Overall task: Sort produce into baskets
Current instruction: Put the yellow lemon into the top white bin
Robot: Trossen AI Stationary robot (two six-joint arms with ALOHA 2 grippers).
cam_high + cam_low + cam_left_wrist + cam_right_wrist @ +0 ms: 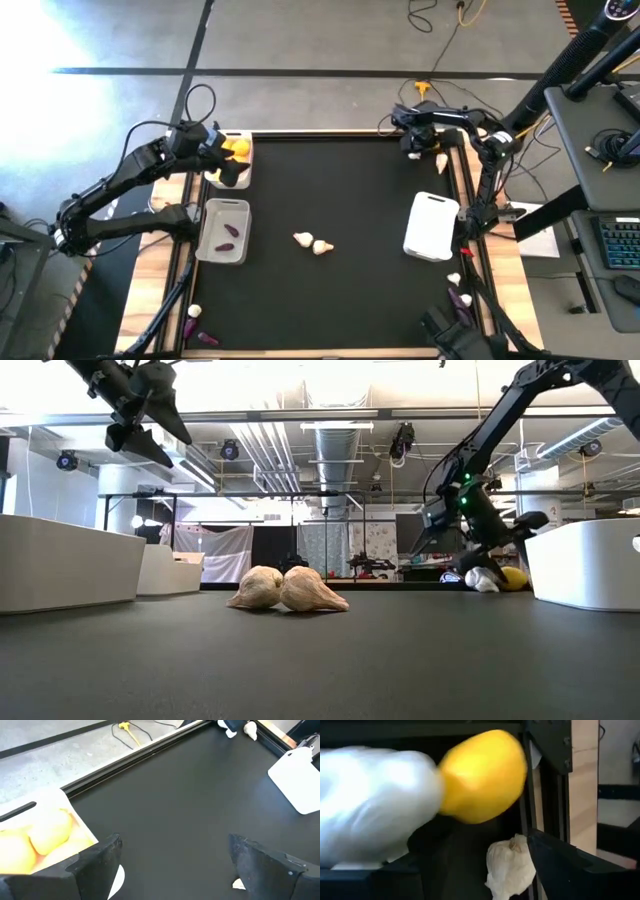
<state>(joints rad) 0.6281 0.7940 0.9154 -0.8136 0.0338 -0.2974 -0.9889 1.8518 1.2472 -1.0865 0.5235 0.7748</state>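
Blurred white blob (375, 805) fills left side of R wrist view, unidentifiable

A keyboard (617, 240) sits right of the black mat (340, 190).

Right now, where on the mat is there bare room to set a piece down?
Bare: the mat between the citrus basket and the right gripper, and the near strip below the two garlic bulbs. Crowded: the far right corner, where garlic and a citrus lie at that gripper.
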